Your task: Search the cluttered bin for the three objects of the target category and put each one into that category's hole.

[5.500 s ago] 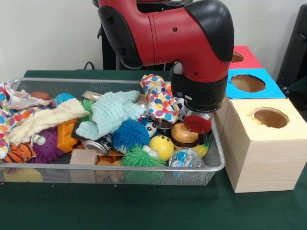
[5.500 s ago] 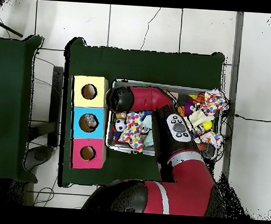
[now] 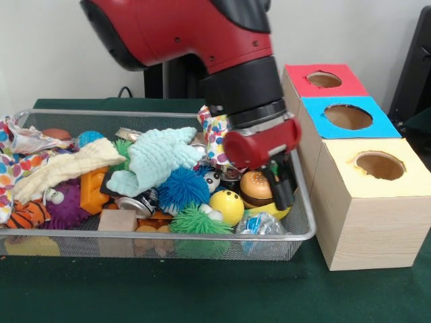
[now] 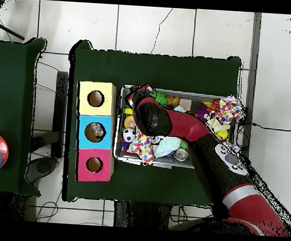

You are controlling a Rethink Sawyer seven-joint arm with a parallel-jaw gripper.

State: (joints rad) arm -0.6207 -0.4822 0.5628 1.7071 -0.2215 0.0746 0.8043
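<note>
The wire-mesh bin (image 3: 168, 237) is full of toys and cloths. Crinkly white plastic bags with orange, red and blue print (image 3: 19, 158) lie heaped at its left end; in the overhead view they are at the bin's right end (image 4: 229, 110). A clear crinkly item with blue marks (image 3: 259, 223) lies at the front right corner. My gripper (image 3: 281, 192) hangs tilted over the bin's right end, just above a burger toy (image 3: 258, 187) and a yellow ball (image 3: 227, 204). It holds nothing that I can see. In the overhead view my wrist (image 4: 145, 110) hides it.
Three wooden boxes with holes stand right of the bin: yellow top (image 3: 377, 165), blue top (image 3: 347, 118), red top (image 3: 323, 79). A polka-dot cloth (image 3: 214, 129), mint cloth (image 3: 158, 156), pale yellow cloth (image 3: 67, 168) and spiky balls (image 3: 182, 187) fill the bin.
The arm has swung and tilted. The gripper has moved higher and toward the bin's front right corner, over the burger toy. The polka-dot cloth is now partly behind the arm.
</note>
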